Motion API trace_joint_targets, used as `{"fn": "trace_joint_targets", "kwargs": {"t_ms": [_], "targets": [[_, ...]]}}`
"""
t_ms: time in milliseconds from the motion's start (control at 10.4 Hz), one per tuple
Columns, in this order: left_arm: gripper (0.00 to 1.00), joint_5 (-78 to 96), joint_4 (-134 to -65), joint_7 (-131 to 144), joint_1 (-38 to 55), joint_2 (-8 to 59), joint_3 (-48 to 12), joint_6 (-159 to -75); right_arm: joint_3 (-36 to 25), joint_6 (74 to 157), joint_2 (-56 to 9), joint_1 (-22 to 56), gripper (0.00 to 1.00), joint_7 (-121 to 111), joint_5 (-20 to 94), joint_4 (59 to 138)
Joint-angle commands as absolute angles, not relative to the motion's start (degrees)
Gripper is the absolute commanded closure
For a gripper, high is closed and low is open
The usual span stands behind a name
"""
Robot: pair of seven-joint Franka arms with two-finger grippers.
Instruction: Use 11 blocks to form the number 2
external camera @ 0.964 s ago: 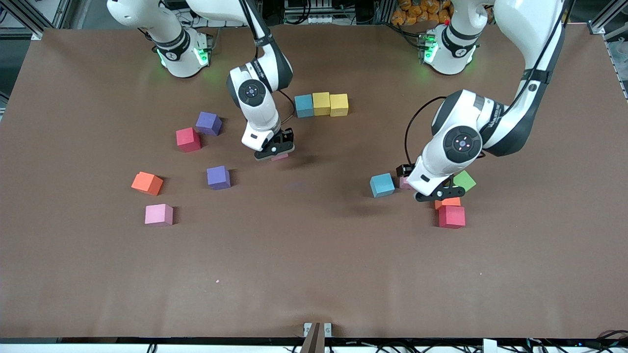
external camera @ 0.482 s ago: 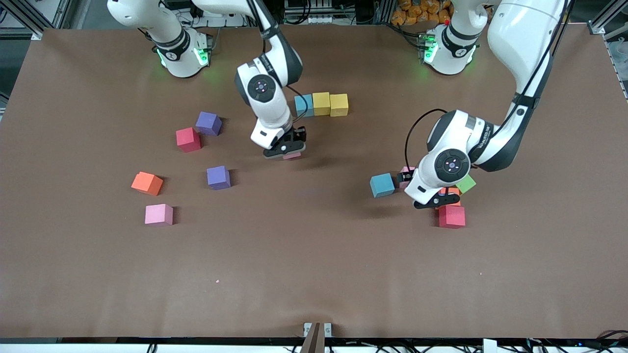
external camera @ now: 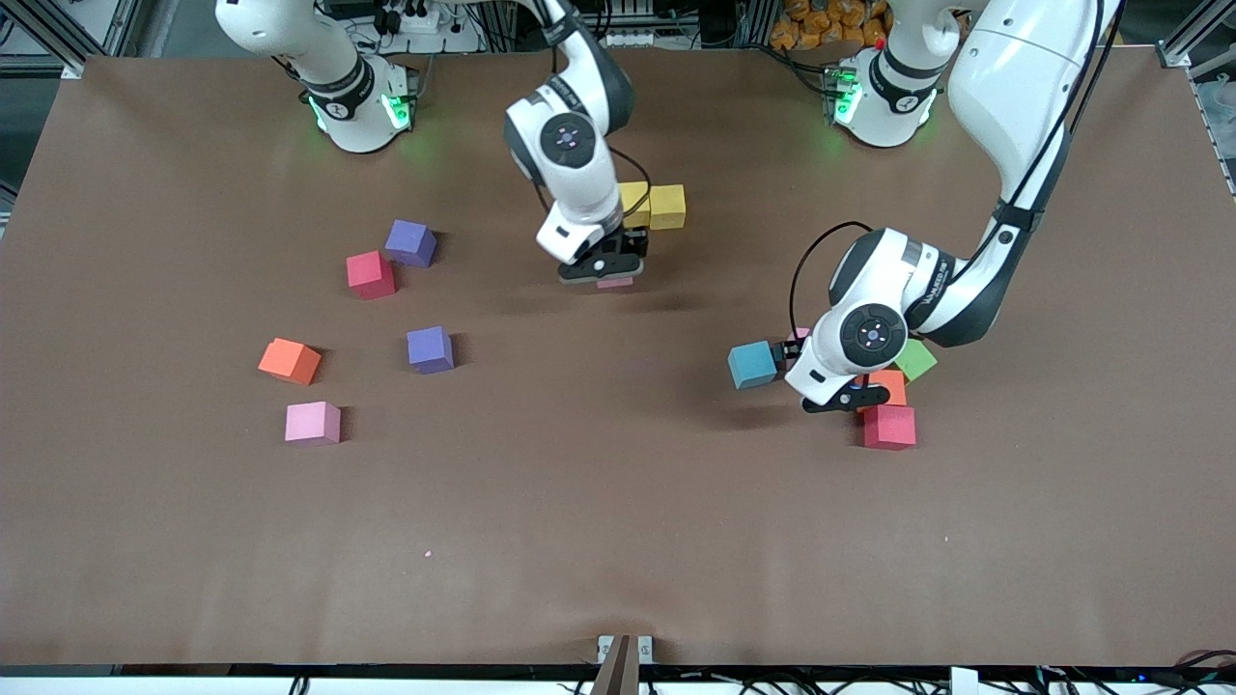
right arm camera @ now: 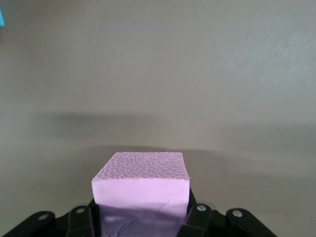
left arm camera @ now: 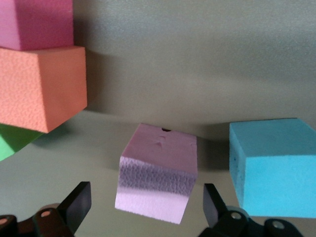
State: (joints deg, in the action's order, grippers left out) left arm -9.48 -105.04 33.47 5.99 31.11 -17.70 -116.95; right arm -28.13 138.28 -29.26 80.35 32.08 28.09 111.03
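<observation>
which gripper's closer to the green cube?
Left. The left gripper hangs low beside the green cube, by the orange cube. The right gripper holds a pink cube near the yellow cubes.

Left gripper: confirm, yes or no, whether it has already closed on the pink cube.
No. The left gripper is open, its fingers standing clear on either side of the pink cube, which rests on the table.

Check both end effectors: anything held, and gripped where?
Right end effector holds a pink cube, fingers clamped on two opposite side faces, over the table below the yellow cubes. Left end effector is open, holding nothing.
</observation>
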Motion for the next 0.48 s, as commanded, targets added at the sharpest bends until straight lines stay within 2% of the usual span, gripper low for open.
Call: {"fn": "trace_joint_targets", "kwargs": {"t_ms": [0,289,386], "targets": [[0.00,-10.1,-104.3,28.8,5.1,33.0,-18.0,-118.6,-28.7,137.9,-33.9,83.2,0.67,38.6,29.0,106.4],[0.01,-10.1,-104.3,28.0,5.1,33.9,-18.1,-119.0,-28.7,137.9,-37.3,85.7,0.67,43.4,28.8,103.3],[0.11,-10.1,-104.4,27.9,5.1,34.0,-18.1,-119.3,-28.7,137.9,-37.9,86.0,0.67,43.8,28.7,102.7]]}}
